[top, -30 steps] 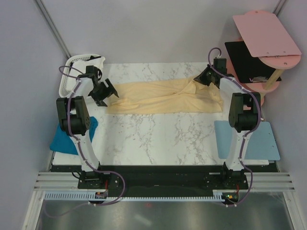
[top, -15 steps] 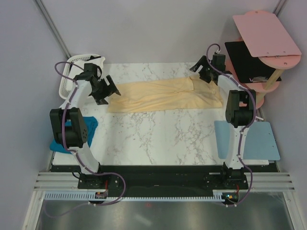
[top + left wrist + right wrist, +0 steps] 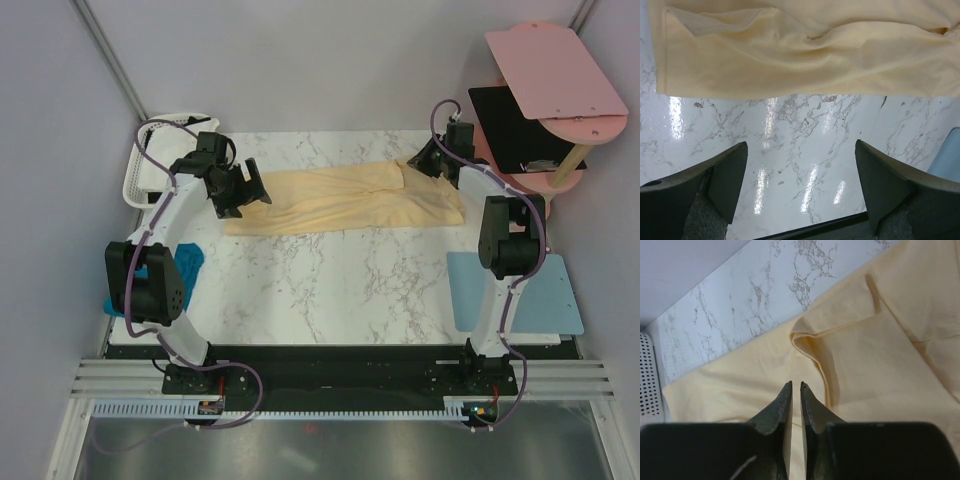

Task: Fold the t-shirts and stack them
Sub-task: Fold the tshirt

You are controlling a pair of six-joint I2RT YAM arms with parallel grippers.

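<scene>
Folding the pale yellow-cream cloth t-shirt [image 3: 330, 198], I judge: left gripper [image 3: 800, 145] gapes empty, right gripper [image 3: 795, 385] nearly closed, edge grasps next.

A robot lab cell: plain grey walls [image 3: 300, 60] enclose a marble-look table [image 3: 340, 290]; left arm [image 3: 165, 215] and right arm [image 3: 497, 240] are bolted by a metal rail [image 3: 110, 378].

White marble worktop [image 3: 330, 290]; white slotted plastic basket [image 3: 135, 180] at far-left corner; flat light-blue rectangular mat [image 3: 540, 300] at near right; pink board [image 3: 555, 70] over black panel [image 3: 510, 125], far right.
</scene>
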